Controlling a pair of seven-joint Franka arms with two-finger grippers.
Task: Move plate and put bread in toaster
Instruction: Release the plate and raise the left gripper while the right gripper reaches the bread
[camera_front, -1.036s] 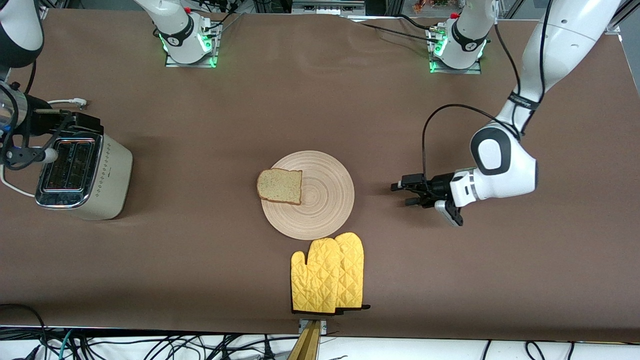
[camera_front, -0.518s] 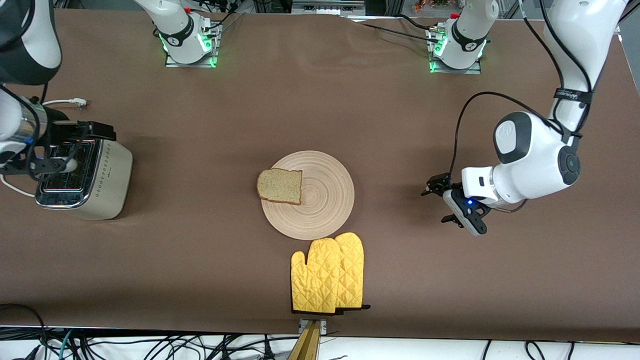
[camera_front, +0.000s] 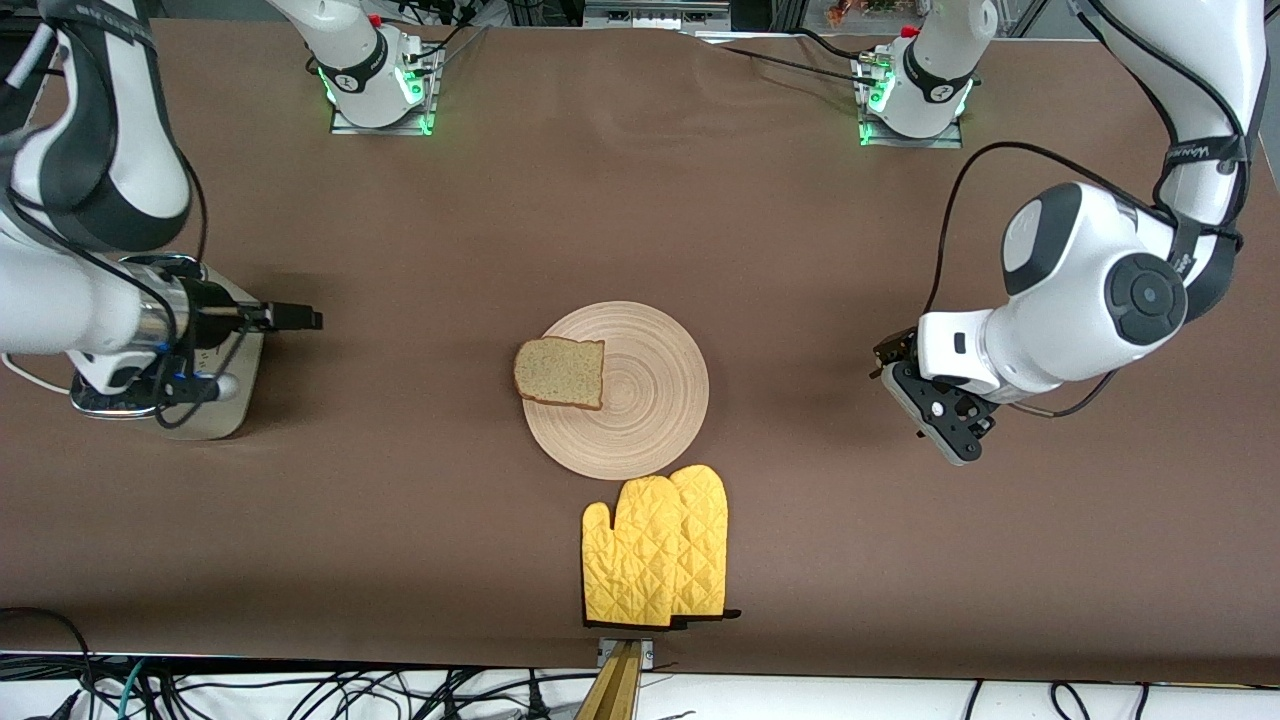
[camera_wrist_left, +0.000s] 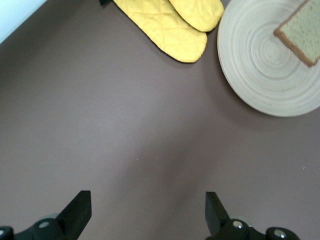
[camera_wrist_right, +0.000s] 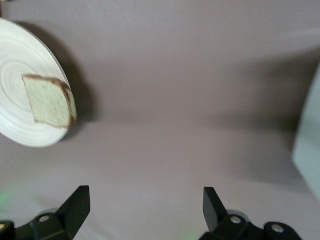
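The plate lies mid-table with the bread flat on its edge toward the right arm's end. The toaster stands at that end, mostly hidden under the right arm. My right gripper is open and empty, just off the toaster's side toward the plate. Its wrist view shows my right gripper facing the plate and bread, with the toaster at one edge. My left gripper is open and empty over bare table beside the plate. It also shows in its wrist view, as do the plate and bread.
Two yellow quilted oven mitts lie side by side, touching the plate's edge nearest the front camera; they also show in the left wrist view. The arm bases stand along the edge farthest from the front camera.
The left gripper has drawn back from the plate toward its own end and turned. The right gripper has moved off the toaster's top toward the plate, and its arm now covers the toaster.
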